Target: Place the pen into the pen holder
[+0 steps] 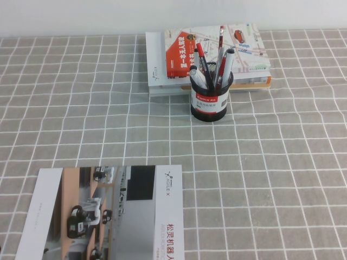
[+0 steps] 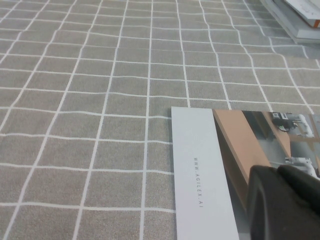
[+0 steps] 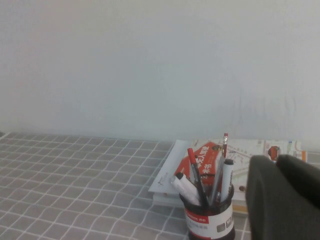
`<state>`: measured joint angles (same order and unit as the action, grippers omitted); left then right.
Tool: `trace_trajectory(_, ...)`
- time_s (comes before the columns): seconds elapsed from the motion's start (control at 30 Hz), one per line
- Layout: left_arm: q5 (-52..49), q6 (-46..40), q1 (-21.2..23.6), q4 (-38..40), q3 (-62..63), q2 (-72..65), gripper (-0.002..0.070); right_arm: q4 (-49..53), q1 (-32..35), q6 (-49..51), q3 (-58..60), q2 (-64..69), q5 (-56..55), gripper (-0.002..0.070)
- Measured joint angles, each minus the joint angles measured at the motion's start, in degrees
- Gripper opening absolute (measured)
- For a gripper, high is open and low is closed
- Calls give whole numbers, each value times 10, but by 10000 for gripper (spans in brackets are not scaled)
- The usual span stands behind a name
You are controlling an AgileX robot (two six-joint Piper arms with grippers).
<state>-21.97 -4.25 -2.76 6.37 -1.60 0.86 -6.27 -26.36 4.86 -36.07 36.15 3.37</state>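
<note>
The pen stands in the holder, red cap up, leaning toward the robot's left, among white-grey markers and a thin red pen. The holder, a black mesh cup with a red-and-white label, stands upright on the checked cloth, just in front of a stack of books.

Neither arm shows in the high view. The left gripper appears only in the left wrist view, as a dark blurred mass at the picture's edge. It hangs over a brochure that lies flat on the cloth; how its jaws stand cannot be told, and nothing is seen held. The books' corner lies well beyond it.

The right gripper shows likewise in the right wrist view as a dark mass. The holder with the pen lies ahead of it and a little to one side, apart from it. How its jaws stand cannot be told, and nothing is seen in its grasp. A plain pale wall rises behind the books.
</note>
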Motion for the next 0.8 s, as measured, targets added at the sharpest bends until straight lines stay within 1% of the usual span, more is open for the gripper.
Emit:
trace_trajectory(0.07,0,0,0,0,0,0,-3,2,0,0,0,0,7,-13)
trace_trajectory(0.23,0,0,0,0,0,0,-3,57,0,0,4,-1,22,-13)
trace_trajectory(0.4,0,0,0,0,0,0,-3,94,8,0,16,-35,79,-13)
trace_trajectory(0.53,0,0,0,0,0,0,-3,96,59,0,66,-102,103,-13)
trace_trajectory(0.67,0,0,0,0,0,0,-3,95,143,0,146,-192,110,-13)
trace_trajectory(0.8,0,0,0,0,0,0,-3,63,223,0,229,-277,114,-13)
